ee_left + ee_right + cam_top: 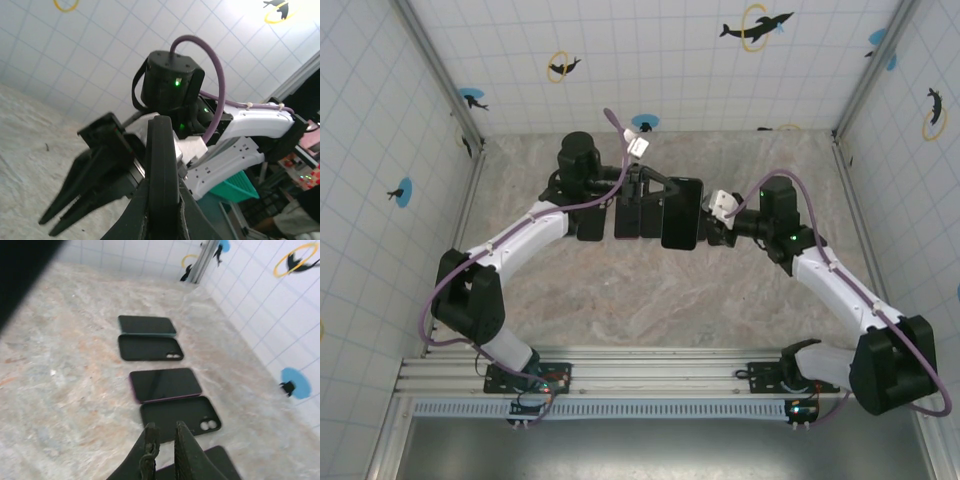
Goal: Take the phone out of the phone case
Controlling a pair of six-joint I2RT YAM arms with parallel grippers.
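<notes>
A black phone in its case (682,212) is held up above the table, between the two arms. My left gripper (658,198) is shut on it. The left wrist view shows it edge-on as a dark slab (162,165) clamped between both fingers, and I cannot tell the phone from the case there. My right gripper (708,226) hovers just right of the slab, seen as dark prongs (75,200). In the right wrist view my right gripper (164,437) is open by a narrow gap with nothing in it. The held slab is a black blur (20,270).
On the marble table below lie a teal-edged phone (146,325), an empty black case (150,347), a purple-edged phone (165,385), a second empty black case (180,413) and another dark item (220,462). Tiled walls enclose the table.
</notes>
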